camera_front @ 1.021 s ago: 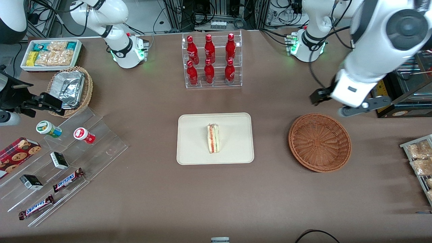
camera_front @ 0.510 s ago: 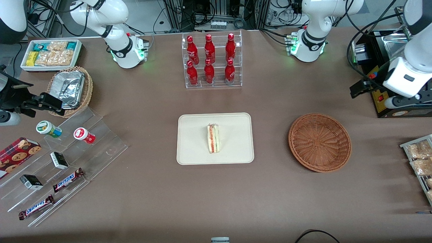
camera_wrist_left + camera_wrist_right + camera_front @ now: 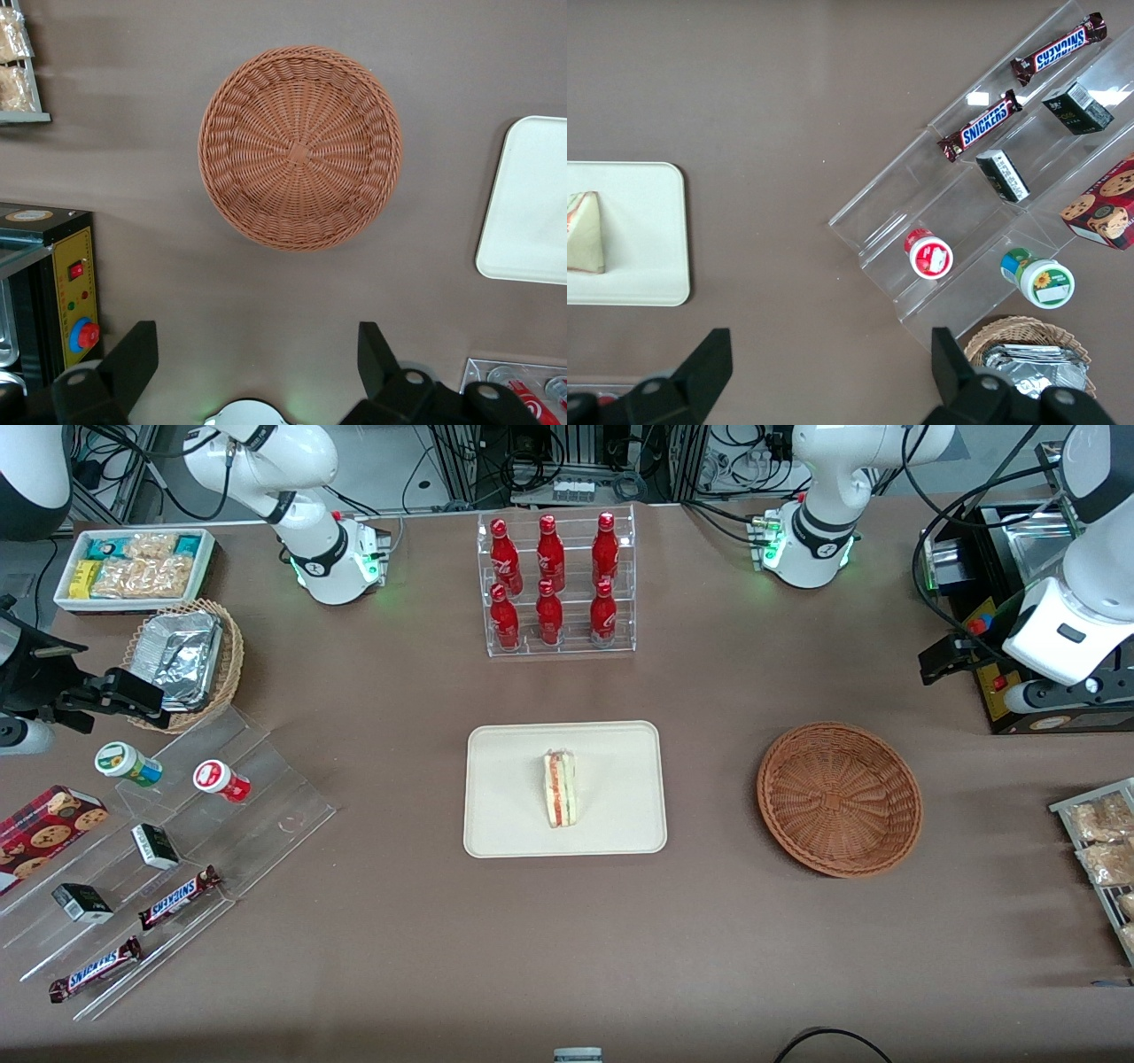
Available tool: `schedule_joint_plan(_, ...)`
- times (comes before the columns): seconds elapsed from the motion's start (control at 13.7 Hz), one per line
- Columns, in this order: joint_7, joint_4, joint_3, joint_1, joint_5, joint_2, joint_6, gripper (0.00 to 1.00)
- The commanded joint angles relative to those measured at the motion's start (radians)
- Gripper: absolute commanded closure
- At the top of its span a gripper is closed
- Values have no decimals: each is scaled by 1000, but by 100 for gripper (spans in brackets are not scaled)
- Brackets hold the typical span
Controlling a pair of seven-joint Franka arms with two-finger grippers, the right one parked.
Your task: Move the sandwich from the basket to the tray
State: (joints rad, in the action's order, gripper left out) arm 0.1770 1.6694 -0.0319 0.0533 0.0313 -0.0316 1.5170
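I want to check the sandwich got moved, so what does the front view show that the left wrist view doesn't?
Only the front view shows the sandwich lying on the tray, and the whole bottle rack. Both views show the gripper, jaws open, held above the table. Both show the basket, with nothing in it, and part of the tray.

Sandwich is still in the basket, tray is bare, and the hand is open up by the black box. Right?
Not quite. The front view shows the sandwich lying on the tray; the basket holds nothing. The hand is open, near the black box.
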Motion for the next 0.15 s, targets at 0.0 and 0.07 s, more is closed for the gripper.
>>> schedule_joint_plan(0.0, -22, -30, -11, -12, -14, 13, -9, 1)
schedule_joint_plan(0.07, -22, -30, -10, -12, -14, 13, -8, 1)
